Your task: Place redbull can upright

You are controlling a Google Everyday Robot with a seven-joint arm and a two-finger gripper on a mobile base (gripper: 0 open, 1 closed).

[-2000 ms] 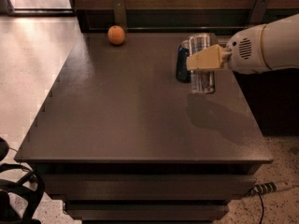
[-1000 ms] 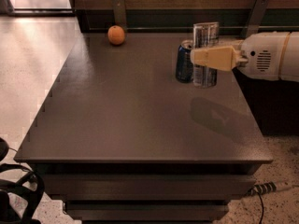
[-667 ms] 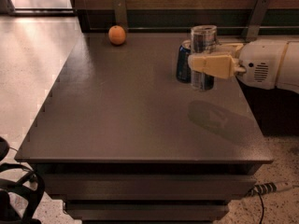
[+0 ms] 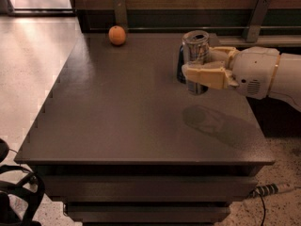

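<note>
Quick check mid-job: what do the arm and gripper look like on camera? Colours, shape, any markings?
The gripper, over the table's right rear and shut on the redbull can, has flat tan-beige fingers. Behind it is a bulky, rounded white wrist housing with a patch of small dark dots and a thin tan ring. No cables or lettering show.

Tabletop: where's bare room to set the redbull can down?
Wide bare stretch of tabletop from the orange at the far-left corner down to the front edge, and left of the dark blue can. Crowded only far-right, where the tool grips the redbull can beside that can.
</note>
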